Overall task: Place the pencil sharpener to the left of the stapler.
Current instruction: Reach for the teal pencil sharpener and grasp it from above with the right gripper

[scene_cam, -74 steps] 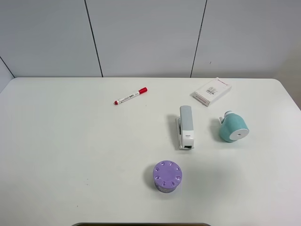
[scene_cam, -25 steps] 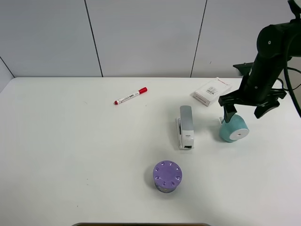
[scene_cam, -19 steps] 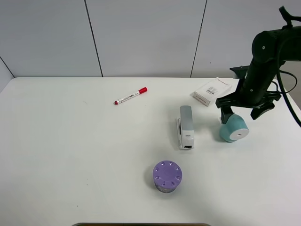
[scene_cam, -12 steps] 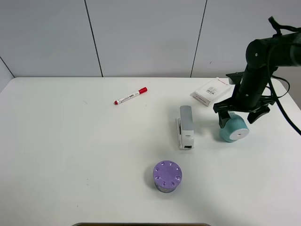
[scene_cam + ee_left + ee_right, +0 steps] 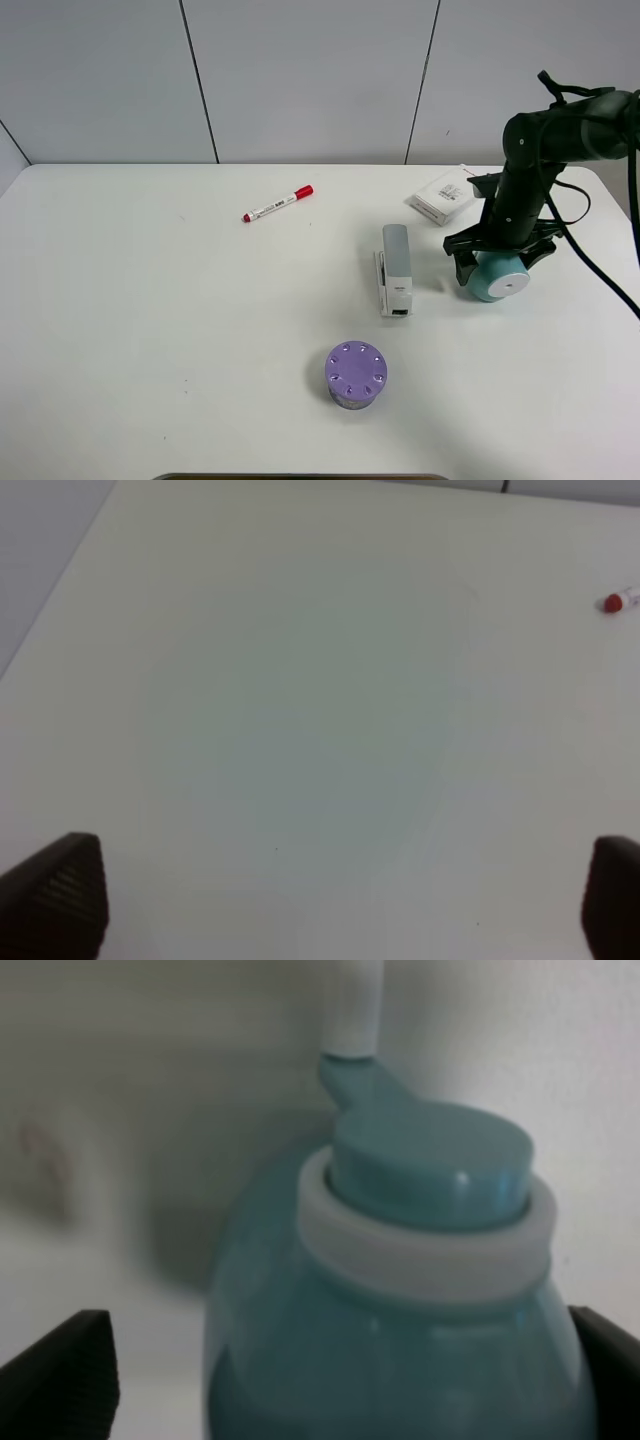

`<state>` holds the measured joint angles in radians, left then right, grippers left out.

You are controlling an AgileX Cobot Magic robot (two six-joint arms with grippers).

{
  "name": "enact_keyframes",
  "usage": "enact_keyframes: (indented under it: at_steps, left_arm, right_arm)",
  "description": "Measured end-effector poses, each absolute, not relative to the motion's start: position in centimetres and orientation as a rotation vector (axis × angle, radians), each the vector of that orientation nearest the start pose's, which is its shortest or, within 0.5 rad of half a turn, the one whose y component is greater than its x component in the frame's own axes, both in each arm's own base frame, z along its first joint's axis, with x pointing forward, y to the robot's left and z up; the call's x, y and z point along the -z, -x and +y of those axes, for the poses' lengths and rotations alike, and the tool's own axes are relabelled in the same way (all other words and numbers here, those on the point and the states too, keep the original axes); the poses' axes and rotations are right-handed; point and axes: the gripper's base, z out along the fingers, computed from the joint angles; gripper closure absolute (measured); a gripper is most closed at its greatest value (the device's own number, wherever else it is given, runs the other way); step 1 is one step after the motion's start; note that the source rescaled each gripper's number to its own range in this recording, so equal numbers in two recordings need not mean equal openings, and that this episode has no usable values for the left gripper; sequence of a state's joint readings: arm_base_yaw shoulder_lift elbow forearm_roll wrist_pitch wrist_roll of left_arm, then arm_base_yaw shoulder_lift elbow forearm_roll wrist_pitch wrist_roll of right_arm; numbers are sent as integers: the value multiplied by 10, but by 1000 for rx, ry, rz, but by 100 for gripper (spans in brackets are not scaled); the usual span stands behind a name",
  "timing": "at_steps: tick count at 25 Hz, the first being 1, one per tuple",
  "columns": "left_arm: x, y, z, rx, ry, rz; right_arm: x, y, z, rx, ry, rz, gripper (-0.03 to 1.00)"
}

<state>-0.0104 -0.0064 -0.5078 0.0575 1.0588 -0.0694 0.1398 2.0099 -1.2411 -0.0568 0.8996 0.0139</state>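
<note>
Right claw point(image 5: 497, 268), spread wide, straddles the pencil sharpener point(image 5: 493, 285) right of the stapler point(image 5: 396, 268); light, smooth, roll-prone barrel, probably best pinched across its teal middle.

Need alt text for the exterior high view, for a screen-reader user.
Open jaws of the right arm straddle the teal sharpener, which lies on a white table to the right of the stapler. A purple cylinder stands nearer the camera. A red-capped marker and a small white box lie farther back.
</note>
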Motion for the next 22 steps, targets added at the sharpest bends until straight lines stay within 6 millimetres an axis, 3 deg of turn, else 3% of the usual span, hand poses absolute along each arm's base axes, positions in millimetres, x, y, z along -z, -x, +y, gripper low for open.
enact_keyframes:
  at_steps: [11, 13, 16, 17, 20, 22]
  left_arm:
    - [-280, 7, 5, -18, 63, 2026]
    - [-280, 7, 5, -18, 63, 2026]
    - [-280, 7, 5, -18, 63, 2026]
    - [-280, 7, 5, -18, 63, 2026]
    - [-280, 7, 5, -18, 63, 2026]
    - [-280, 7, 5, -18, 63, 2026]
  right_arm:
    - [-115, -361, 47, 77, 284, 3165, -1]
    - [-111, -361, 46, 84, 289, 3173, 15]
    - [-110, -361, 46, 89, 294, 3176, 53]
    - [-110, -361, 46, 89, 294, 3176, 53]
    - [-110, -361, 46, 90, 295, 3177, 91]
    - [-110, -361, 46, 90, 295, 3177, 97]
